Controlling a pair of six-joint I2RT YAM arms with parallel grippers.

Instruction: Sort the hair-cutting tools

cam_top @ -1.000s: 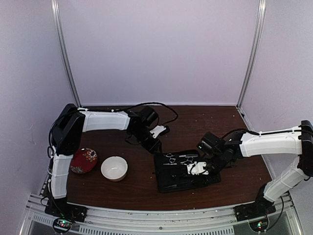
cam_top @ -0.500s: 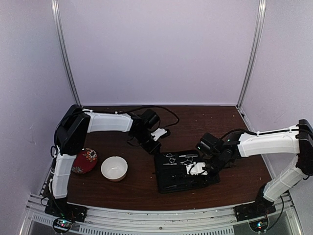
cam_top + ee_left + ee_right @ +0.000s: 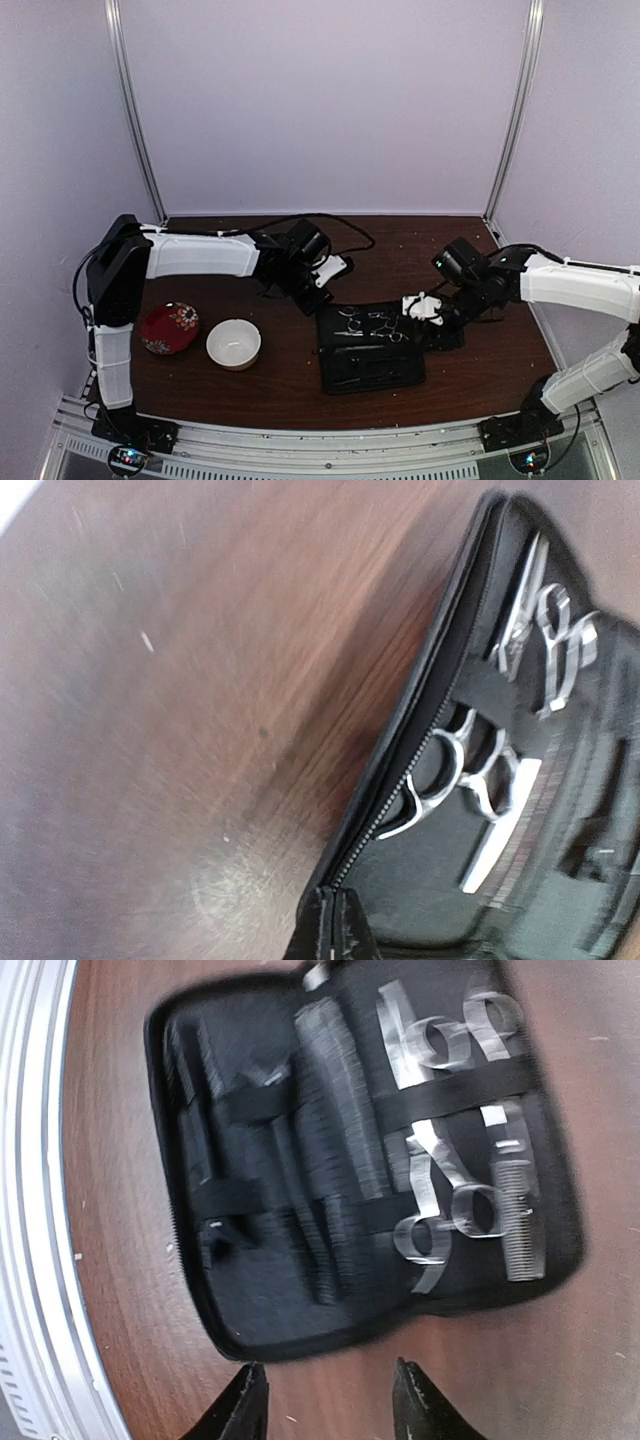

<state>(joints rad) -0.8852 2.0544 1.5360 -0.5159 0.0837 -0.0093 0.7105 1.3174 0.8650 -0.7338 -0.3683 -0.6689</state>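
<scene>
A black pouch (image 3: 365, 368) lies open on the table. Two silver scissors (image 3: 348, 320) (image 3: 386, 325) are strapped in its far half. In the right wrist view the scissors (image 3: 450, 1040) (image 3: 450, 1218) sit beside black combs (image 3: 335, 1130) in the pouch (image 3: 250, 1290). My right gripper (image 3: 432, 325) is open and empty just off the pouch's right edge; its gap also shows in the right wrist view (image 3: 330, 1410). My left gripper (image 3: 320, 292) is shut at the pouch's far left corner. In the left wrist view its tips (image 3: 345, 925) meet by the zipper edge (image 3: 400, 800), near one pair of scissors (image 3: 460, 775).
A white bowl (image 3: 234, 344) and a red patterned bowl (image 3: 169, 328) stand at the left front. A black cable (image 3: 330, 218) runs along the back. The metal rail (image 3: 320, 445) borders the near table edge.
My right gripper has lifted off the pouch and moved right and back, clear of its right edge. My left gripper has stayed near the pouch's far left corner.
</scene>
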